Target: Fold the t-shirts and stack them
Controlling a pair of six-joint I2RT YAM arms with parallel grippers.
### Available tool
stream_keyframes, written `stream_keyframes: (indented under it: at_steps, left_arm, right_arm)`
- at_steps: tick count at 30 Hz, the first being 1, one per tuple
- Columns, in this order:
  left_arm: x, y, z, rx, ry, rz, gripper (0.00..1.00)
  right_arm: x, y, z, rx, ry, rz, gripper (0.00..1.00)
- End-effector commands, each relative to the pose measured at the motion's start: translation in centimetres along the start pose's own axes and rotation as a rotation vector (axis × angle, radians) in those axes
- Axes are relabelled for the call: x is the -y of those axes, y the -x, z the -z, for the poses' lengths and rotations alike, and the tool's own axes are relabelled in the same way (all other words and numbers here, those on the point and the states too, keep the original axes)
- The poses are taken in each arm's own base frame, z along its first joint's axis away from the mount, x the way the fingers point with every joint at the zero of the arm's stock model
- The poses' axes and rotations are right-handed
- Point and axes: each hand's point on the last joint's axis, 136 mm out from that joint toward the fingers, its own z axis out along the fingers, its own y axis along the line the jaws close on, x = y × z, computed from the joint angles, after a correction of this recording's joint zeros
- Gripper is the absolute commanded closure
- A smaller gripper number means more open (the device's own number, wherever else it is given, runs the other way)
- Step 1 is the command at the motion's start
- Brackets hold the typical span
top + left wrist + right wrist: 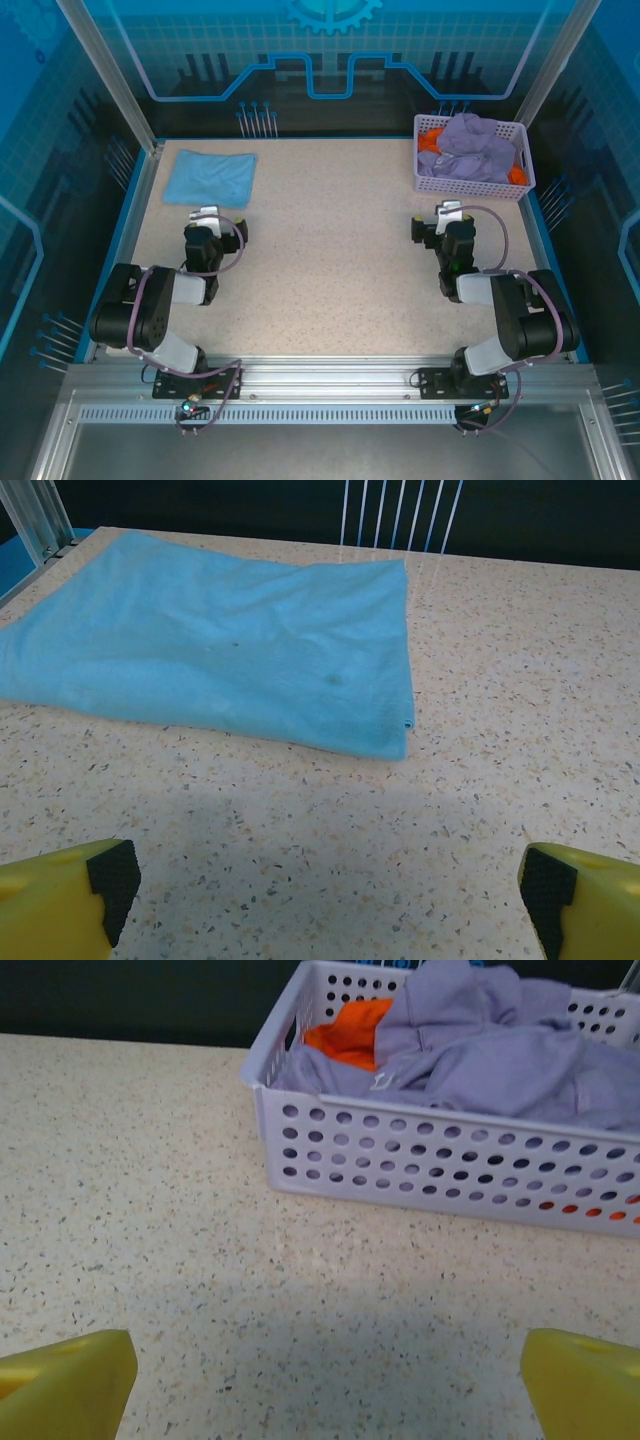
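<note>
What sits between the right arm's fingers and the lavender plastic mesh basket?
Nothing: bare speckled tabletop runs from the right arm's open yellow fingers to the lavender plastic mesh basket, clearest in the right wrist view.

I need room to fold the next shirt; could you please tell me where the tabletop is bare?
The speckled beige tabletop is bare across its middle, between the left gripper and right gripper, and along the far edge between the folded light blue cloth shirt and the lavender plastic mesh basket. That basket's corner is crowded, heaped with purple cloth shirts.
</note>
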Motion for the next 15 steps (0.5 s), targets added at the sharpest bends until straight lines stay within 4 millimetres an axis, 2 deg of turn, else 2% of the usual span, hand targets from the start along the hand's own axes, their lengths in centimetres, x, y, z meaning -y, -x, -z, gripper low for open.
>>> stream_keyframes:
  at_steps: [1, 15]
  left_arm:
    - [0.16, 0.46, -0.12, 0.008, -0.006, -0.008, 0.01]
    - [0.16, 0.51, -0.12, 0.010, -0.006, -0.008, 0.01]
  right_arm:
    - [0.35, -0.93, -0.08, -0.034, -0.019, -0.003, 0.00]
    - [0.14, -0.93, -0.08, -0.035, -0.020, 0.006, 0.00]
